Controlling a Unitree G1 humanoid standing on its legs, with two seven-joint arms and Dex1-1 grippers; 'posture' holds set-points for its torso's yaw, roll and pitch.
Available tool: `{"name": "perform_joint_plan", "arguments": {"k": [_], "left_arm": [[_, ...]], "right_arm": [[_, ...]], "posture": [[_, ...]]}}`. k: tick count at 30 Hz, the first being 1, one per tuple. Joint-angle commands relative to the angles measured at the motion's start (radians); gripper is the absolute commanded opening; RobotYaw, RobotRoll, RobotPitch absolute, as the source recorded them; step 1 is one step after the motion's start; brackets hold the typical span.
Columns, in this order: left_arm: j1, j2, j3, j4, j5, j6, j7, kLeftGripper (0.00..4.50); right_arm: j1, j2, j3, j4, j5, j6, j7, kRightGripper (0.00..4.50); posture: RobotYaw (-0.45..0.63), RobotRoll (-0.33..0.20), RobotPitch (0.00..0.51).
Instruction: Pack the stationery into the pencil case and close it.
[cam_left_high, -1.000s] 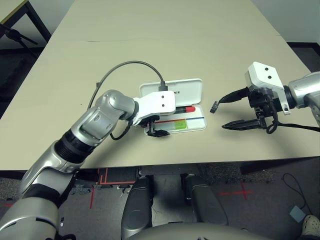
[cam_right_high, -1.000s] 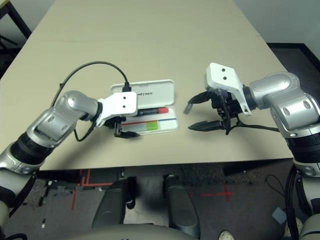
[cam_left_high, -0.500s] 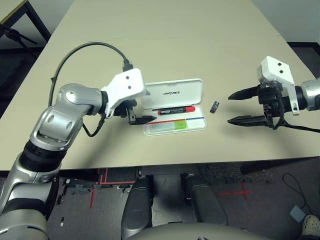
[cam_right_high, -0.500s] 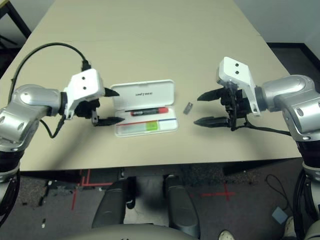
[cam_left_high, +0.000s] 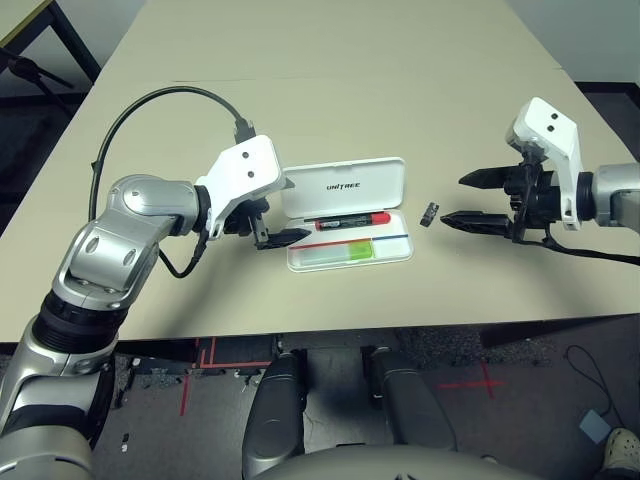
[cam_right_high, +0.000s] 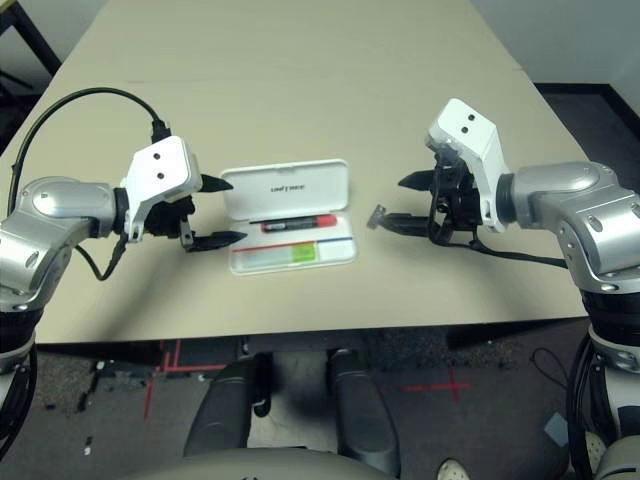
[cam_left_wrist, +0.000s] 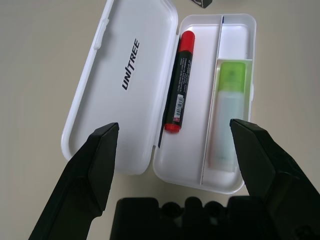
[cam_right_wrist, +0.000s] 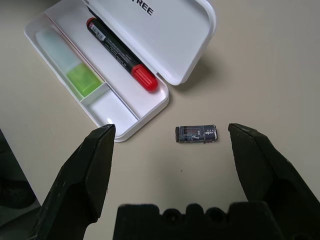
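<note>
The white pencil case (cam_left_high: 345, 186) lies open at the table's middle, lid flat behind the tray, "UNITREE" on the lid (cam_left_wrist: 117, 112). In the tray lie the red marker (cam_left_wrist: 179, 82) by the hinge and the pale highlighter with green cap (cam_left_wrist: 227, 117) in the front compartment. The tiny dark block (cam_right_wrist: 197, 134) rests on the table just right of the case (cam_right_wrist: 172, 42). My left gripper (cam_right_high: 230, 210) stands open at the case's left end, holding nothing. My right gripper (cam_right_high: 395, 202) is open too, its fingers either side of the block (cam_left_high: 429, 213) and a little short of it.
A black cable (cam_left_high: 170, 105) loops from my left wrist over the table to the left of the case. The table's front edge (cam_left_high: 330, 328) runs just below the case. Bare tabletop stretches behind the case and between the arms.
My left gripper pulled back from over the tray to the case's left end. My right gripper drew back rightwards, then came in again toward the block with its fingers turned.
</note>
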Motion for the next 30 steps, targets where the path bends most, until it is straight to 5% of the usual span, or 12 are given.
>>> {"name": "perform_joint_plan", "arguments": {"k": [1,9,22,30], "left_arm": [[0.0,0.003,-0.016,0.003,-0.005,-0.009,0.002,4.47],[0.01,0.006,-0.012,-0.01,-0.006,0.001,0.015,4.47],[0.056,0.018,0.008,-0.068,-0.031,0.038,0.057,4.47],[0.054,0.009,0.001,-0.075,-0.041,0.047,0.082,4.47]], "right_arm": [[0.013,-0.032,-0.001,0.01,0.017,-0.08,0.083,4.5],[-0.069,-0.039,0.085,0.252,-0.082,-0.281,0.219,4.5],[-0.127,0.078,0.104,0.597,-0.196,-0.555,0.265,4.5],[-0.255,0.12,0.149,0.879,-0.285,-0.771,0.408,4.5]], "posture": [[-0.07,0.0,0.21],[-0.03,0.0,0.209],[0.0,0.0,0.213],[0.02,0.0,0.204]]}}
